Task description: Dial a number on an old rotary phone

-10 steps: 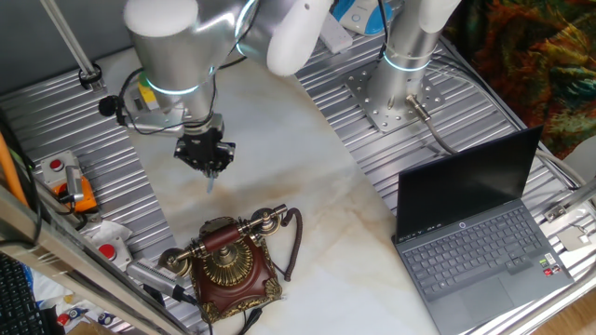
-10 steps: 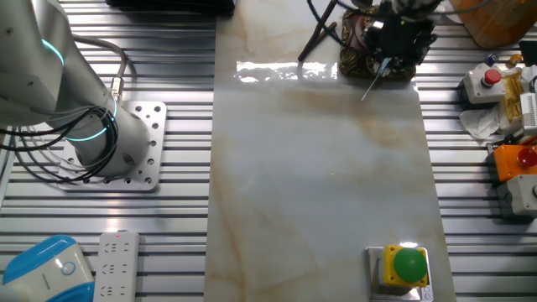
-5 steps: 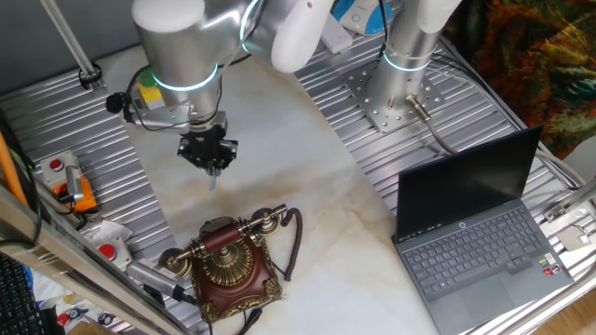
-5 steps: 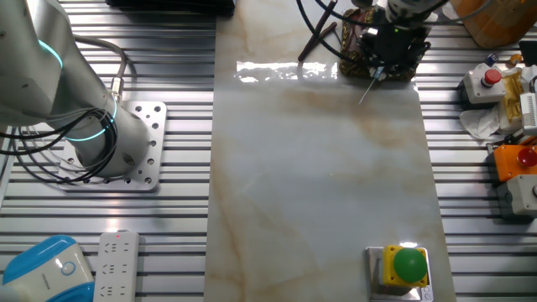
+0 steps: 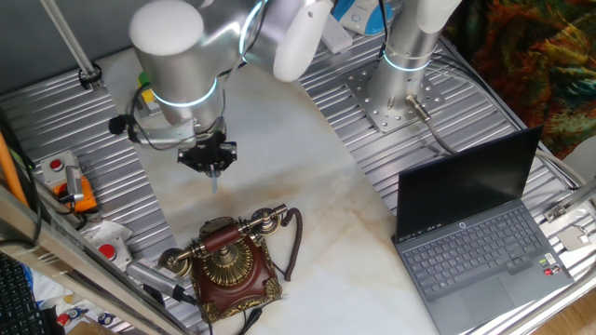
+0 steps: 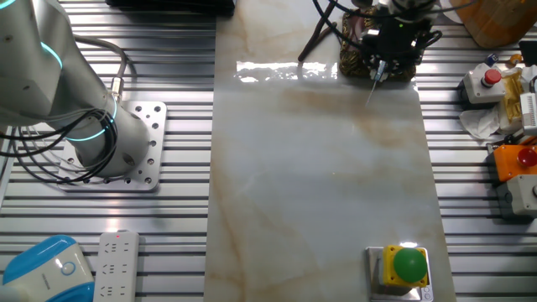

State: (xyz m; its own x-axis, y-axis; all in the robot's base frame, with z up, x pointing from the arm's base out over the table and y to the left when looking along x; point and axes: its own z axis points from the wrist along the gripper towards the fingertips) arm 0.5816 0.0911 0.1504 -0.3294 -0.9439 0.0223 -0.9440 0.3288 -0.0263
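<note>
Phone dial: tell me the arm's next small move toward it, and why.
Probably bring the pincer toward the phone and down over its brass dial. It hangs above bare table, apart from the phone, with a thin stylus pointing down from its tip. The handset lies across the top, so it should come in above it.

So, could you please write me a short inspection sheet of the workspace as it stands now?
Surface: marble-look board on a ribbed metal table.
Job's things: old rotary phone upright, handset on its cradle.
Clutter: open laptop; green button box; power strip.
Grippers: gripper hangs above the board, apart from the phone; a thin stylus points down from it; fingers' state unclear.
Cables: dark phone cord; black cables at the arm base.
Surroundings: patterned cloth.
</note>
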